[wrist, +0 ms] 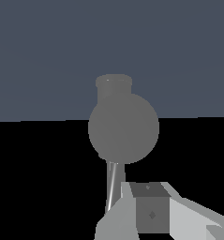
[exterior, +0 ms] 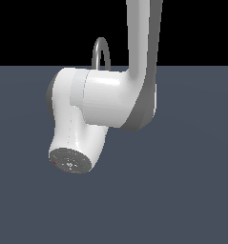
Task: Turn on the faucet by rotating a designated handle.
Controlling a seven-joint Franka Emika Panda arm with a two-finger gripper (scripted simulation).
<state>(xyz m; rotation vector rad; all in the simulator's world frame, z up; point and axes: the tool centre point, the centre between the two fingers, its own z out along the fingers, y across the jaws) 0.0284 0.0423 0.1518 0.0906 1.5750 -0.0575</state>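
You see the slim grey metallic faucet (wrist: pixel 123 126) mid-frame, its thin grey pipe (wrist: pixel 112 185) reaching down beside the pale blocky gripper (wrist: pixel 148 213); the jaws' spread can't be told.

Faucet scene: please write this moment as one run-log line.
arm: blocks most of faucet in exterior view | faucet base: close ahead in wrist view | handle: not identifiable | jaws: state unclear
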